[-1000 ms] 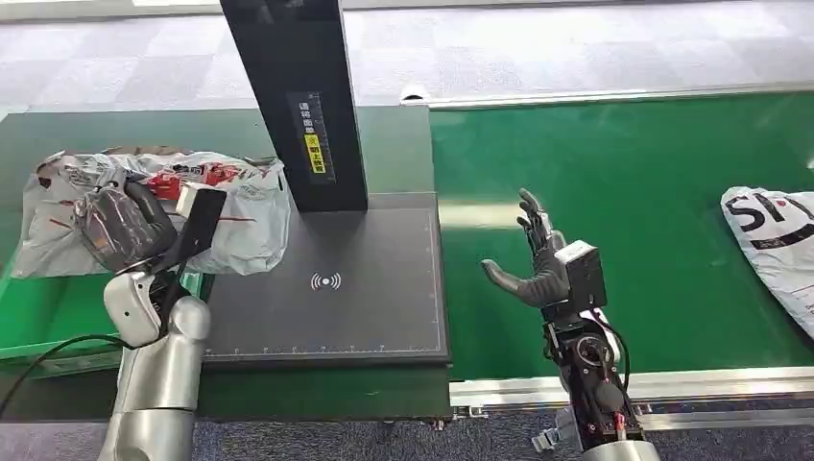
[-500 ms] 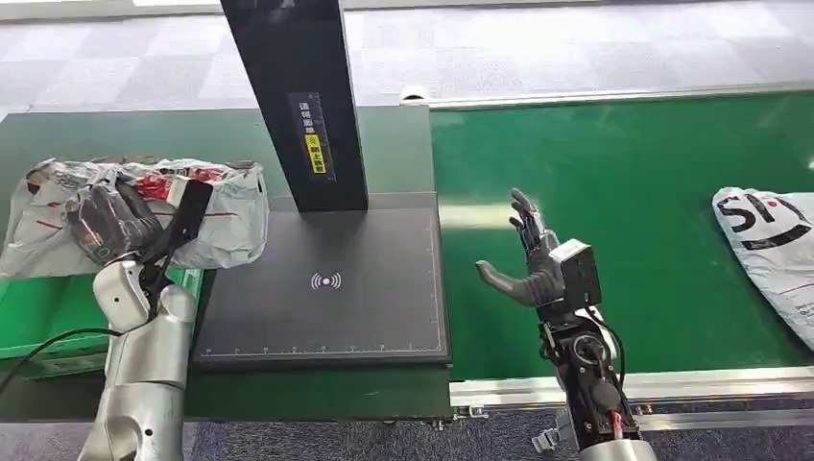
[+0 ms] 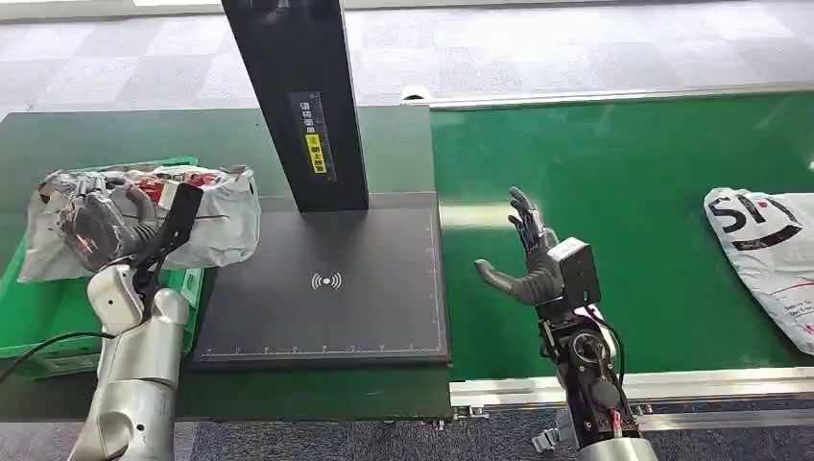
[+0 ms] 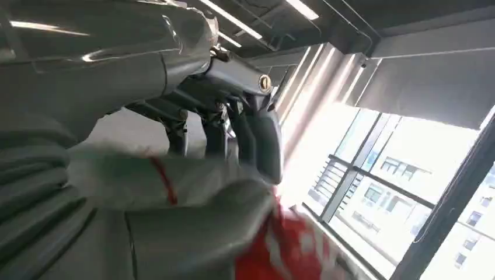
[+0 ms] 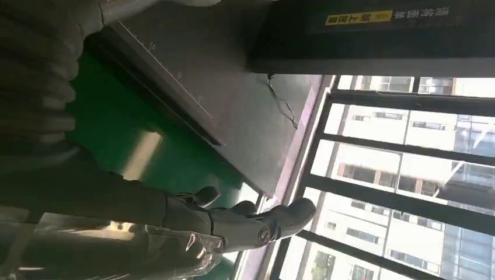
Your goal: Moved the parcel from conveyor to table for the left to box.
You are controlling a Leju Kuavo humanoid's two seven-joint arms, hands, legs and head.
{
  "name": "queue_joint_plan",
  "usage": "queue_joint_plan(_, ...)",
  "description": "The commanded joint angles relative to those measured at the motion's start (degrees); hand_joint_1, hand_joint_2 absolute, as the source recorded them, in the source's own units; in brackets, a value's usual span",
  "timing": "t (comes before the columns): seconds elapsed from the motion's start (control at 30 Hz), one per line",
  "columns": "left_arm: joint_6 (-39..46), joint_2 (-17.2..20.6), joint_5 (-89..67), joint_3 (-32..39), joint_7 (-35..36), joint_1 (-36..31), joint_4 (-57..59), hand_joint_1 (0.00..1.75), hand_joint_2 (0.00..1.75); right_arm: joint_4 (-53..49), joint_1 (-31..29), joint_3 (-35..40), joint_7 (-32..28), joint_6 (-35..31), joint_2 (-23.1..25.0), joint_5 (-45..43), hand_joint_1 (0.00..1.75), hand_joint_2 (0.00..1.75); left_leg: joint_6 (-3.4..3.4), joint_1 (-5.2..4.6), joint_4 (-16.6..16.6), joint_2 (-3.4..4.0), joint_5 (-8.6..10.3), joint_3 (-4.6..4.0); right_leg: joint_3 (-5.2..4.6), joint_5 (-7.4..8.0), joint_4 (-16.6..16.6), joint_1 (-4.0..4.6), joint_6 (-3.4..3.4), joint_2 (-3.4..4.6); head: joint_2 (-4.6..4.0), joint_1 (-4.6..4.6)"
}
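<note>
My left hand [image 3: 101, 226] is releasing a crumpled white parcel with red print [image 3: 206, 206] above the green box [image 3: 48, 307] at the far left. Close up, the left wrist view has the fingers [image 4: 257, 134] letting go of the white and red parcel [image 4: 175, 181]. My right hand [image 3: 528, 254] hovers over the green conveyor [image 3: 653, 173] with its fingers spread and nothing in it; the same hand [image 5: 233, 224] appears in the right wrist view. A second white parcel with black lettering [image 3: 768, 250] lies on the conveyor at the right edge.
A black scanner pad [image 3: 326, 283] with a tall black post [image 3: 293, 96] stands on the table between box and conveyor. The conveyor's metal rail [image 3: 634, 384] runs along the near side.
My left hand has carried the parcel slightly left, still above the green box. The second parcel has drifted left on the conveyor. My right hand has barely moved.
</note>
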Motion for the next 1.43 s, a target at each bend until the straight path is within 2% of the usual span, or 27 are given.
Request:
queue_joint_plan(0.03, 0.7, -8.5, 6.8, 23.9, -26.5, -4.1, -8.8, 0.00, 0.00, 2.7, -2.6, 1.9, 0.0, -0.1, 0.1, -0.5, 0.00, 1.75, -0.02, 0.06, 0.0, 0.18, -0.10, 0.07, 0.06, -0.04, 0.0, 0.08, 0.01, 0.06, 0.00, -0.02)
queue_joint_plan(0.07, 0.7, -9.1, 7.0, 25.2, -28.3, -4.6, -9.4, 0.00, 0.00, 2.9, -2.7, 2.0, -0.1, 0.0, 0.1, -0.5, 0.00, 1.75, -0.03, 0.05, 0.0, 0.16, -0.13, 0.15, 0.14, -0.08, 0.0, 0.07, 0.02, 0.00, 0.00, -0.04)
queue_joint_plan(0.1, 0.7, -11.0, 9.7, 30.3, -35.9, -6.3, -10.4, 0.00, 0.00, 3.3, -3.0, 2.2, -0.3, 0.0, 0.1, -0.6, 0.00, 1.75, -0.02, 0.04, 0.0, 0.11, -0.08, 0.06, 0.05, -0.04, 0.0, 0.05, 0.01, 0.00, -0.02, -0.02)
queue_joint_plan(0.13, 0.7, -12.0, 11.6, 31.9, -39.4, -7.1, -11.7, 0.00, 0.00, 3.7, -3.3, 2.3, -0.4, 0.0, 0.2, -0.6, 0.00, 1.75, -0.02, 0.06, 0.0, 0.09, -0.10, 0.10, 0.12, -0.07, 0.0, 0.08, 0.02, -0.07, -0.02, -0.02)
queue_joint_plan(0.23, 0.7, -12.1, 19.5, 25.4, -39.4, -4.1, -18.8, 0.00, 0.00, 4.6, -3.8, 2.6, -0.8, -0.1, 0.2, -0.6, 0.00, 1.75, -0.02, 0.07, 0.1, 0.19, -0.11, 0.10, 0.12, -0.04, 0.0, 0.10, 0.03, 0.00, -0.02, -0.04)
queue_joint_plan(0.4, 0.7, -12.4, 20.6, 24.8, -39.4, -3.8, -19.8, 0.00, 0.00, 4.9, -4.0, 2.7, -0.9, -0.1, 0.2, -0.6, 0.00, 1.75, -0.04, 0.05, 0.0, 0.05, -0.06, 0.14, 0.16, -0.05, -0.1, 0.07, 0.00, -0.12, -0.02, 0.00)
queue_joint_plan(0.57, 0.7, -12.9, 29.6, 19.2, -39.4, -1.0, -30.8, 0.00, 0.00, 6.2, -4.9, 3.0, -1.6, -0.1, 0.2, -0.8, 0.00, 1.75, -0.02, 0.05, 0.0, 0.12, -0.12, 0.12, 0.12, -0.04, 0.0, 0.06, 0.02, 0.02, 0.00, -0.02)
queue_joint_plan(0.73, 0.7, -14.3, 39.5, 7.4, -39.4, 3.3, -39.1, 0.00, 0.00, 6.9, -5.6, 3.0, -2.4, -0.5, 0.5, -1.0, 0.00, 1.75, -0.01, 0.06, 0.0, -0.04, -0.09, 0.04, 0.09, -0.06, 0.0, 0.07, 0.03, -0.13, -0.02, -0.02)
queue_joint_plan(1.43, 0.7, -14.3, 39.5, 7.4, -39.4, 3.3, -39.1, 0.00, 0.00, 6.9, -5.6, 3.0, -2.4, -0.5, 0.5, -1.0, 0.00, 1.75, -0.01, 0.02, -0.1, -0.02, -0.05, 0.15, 0.18, -0.04, -0.1, 0.03, 0.03, -0.13, -0.02, -0.02)
